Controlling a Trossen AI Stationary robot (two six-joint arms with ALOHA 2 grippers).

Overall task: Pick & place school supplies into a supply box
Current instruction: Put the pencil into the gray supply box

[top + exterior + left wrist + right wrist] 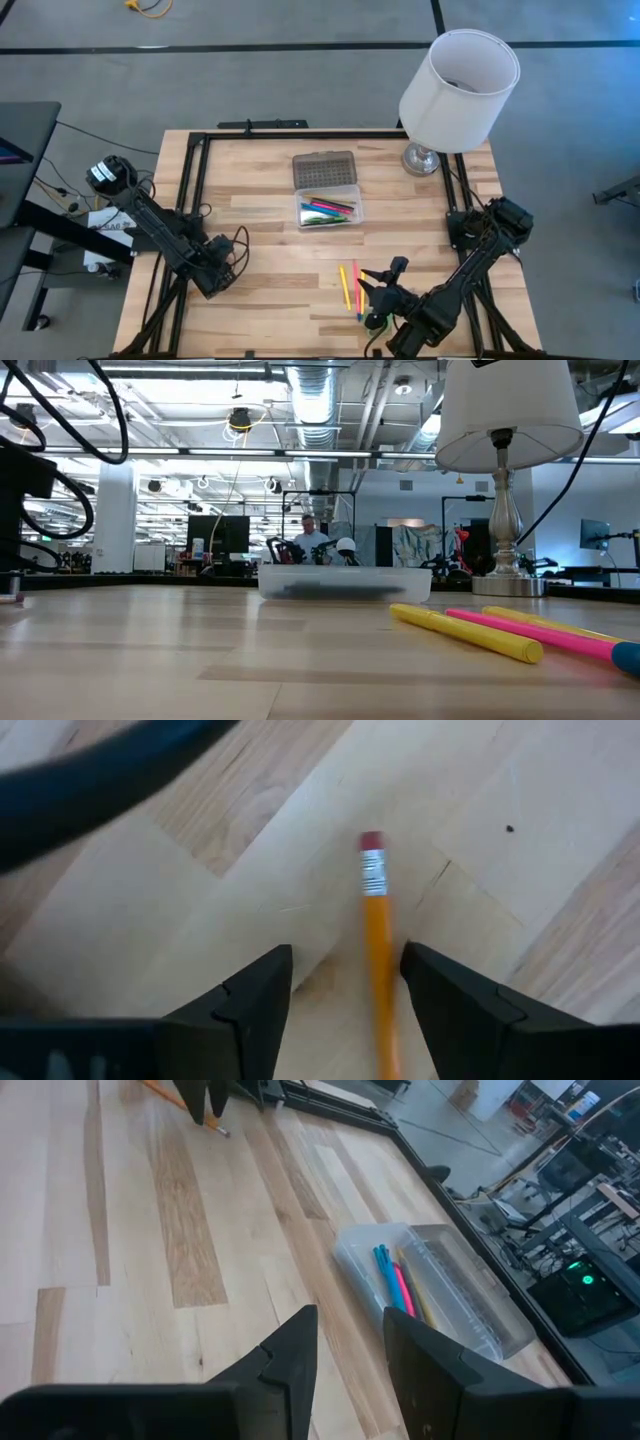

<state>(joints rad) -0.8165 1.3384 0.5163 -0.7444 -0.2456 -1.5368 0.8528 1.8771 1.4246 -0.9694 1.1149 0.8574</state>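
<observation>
The supply box (329, 210), a clear case with its dotted lid (324, 168) swung open toward the far edge, sits mid-table with several coloured pens inside (395, 1285). An orange pencil (376, 955) with a pink eraser lies on the wood near the left edge. My left gripper (347, 958) points down over it, open, one finger on each side, the pencil nearer one of them. A yellow marker (343, 287) and a pink one (356, 283) lie near the front edge beside my right gripper (385, 280), which is open and has nothing in it (350, 1320).
A lamp with a white shade (458, 78) and a silver foot (423, 158) stands at the far right corner. A black frame (190, 180) runs along the table's left, far and right sides. Bare wood lies between the left gripper and the box.
</observation>
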